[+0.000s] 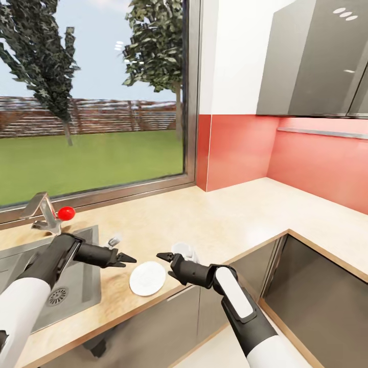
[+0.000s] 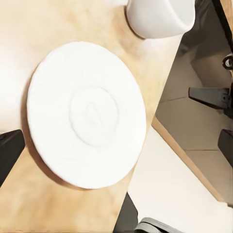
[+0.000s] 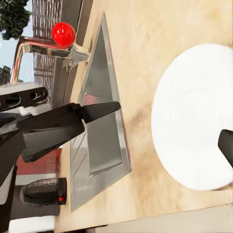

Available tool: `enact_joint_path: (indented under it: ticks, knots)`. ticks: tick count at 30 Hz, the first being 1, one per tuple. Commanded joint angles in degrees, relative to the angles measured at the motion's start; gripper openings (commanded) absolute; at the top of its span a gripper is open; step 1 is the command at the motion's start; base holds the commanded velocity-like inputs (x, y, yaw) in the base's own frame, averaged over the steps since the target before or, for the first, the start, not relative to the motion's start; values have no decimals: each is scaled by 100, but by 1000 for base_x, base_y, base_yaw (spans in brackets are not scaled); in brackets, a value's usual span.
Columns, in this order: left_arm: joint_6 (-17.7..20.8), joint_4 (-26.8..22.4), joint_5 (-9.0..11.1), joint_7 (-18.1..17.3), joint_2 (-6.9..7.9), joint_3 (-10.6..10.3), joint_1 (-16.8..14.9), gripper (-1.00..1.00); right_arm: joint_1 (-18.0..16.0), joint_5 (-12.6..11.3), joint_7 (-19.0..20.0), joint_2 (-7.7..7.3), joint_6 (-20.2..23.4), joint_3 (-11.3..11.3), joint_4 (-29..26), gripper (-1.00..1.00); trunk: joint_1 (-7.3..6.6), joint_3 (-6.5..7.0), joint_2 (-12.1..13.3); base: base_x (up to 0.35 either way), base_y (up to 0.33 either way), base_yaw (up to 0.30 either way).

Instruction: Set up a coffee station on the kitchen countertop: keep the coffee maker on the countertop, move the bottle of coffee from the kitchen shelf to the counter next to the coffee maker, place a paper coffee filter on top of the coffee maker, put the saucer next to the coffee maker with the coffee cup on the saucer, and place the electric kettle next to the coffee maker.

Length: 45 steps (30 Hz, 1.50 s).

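The white saucer (image 1: pixel 147 278) lies flat on the kitchen countertop (image 1: pixel 214 220) near its front edge, and it also shows in the wrist views (image 2: pixel 87 121) (image 3: pixel 194 116). Just right of it stands the white coffee cup (image 1: pixel 182 250) (image 2: pixel 160 17), on the counter and off the saucer. My left gripper (image 1: pixel 128 261) (image 3: pixel 97 121) hovers open at the saucer's left edge. My right gripper (image 1: pixel 164 260) is open at the saucer's right edge, in front of the cup. Neither holds anything. The coffee maker, bottle of coffee and electric kettle are out of view.
A steel sink (image 1: pixel 82 286) (image 3: pixel 102 145) with a red-knobbed faucet (image 1: pixel 48 212) lies to the left. A small pale object (image 1: pixel 113 239) that I cannot identify sits by the sink's rim. The counter turns a corner at the right under grey wall cabinets (image 1: pixel 312 56).
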Motion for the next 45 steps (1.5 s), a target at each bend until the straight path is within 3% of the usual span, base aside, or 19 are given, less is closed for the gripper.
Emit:
enact_joint_path:
  ticks: [1,17,27,34,45]
  knots:
    - [60,-6,-50,-52,2,-6,12,100,-4,-62,-55,1,10,0,22,100,1,-8,-7,0,0,0]
    - [60,-6,-59,-31,3,14,127,100,-4,-59,-31,1,1,0,166,100,1,-8,-7,0,0,0]
    - [60,-1,-26,219,-5,33,318,100,-4,-59,-21,1,1,7,172,100,1,-8,-7,0,0,0]
    - [60,-5,269,222,-6,34,454,100,-4,-64,-18,1,1,6,171,100,1,-8,-7,69,0,0]
    - [51,-6,323,231,-6,30,496,100,-4,-61,-15,1,1,6,394,100,1,-8,-7,28,19,0]
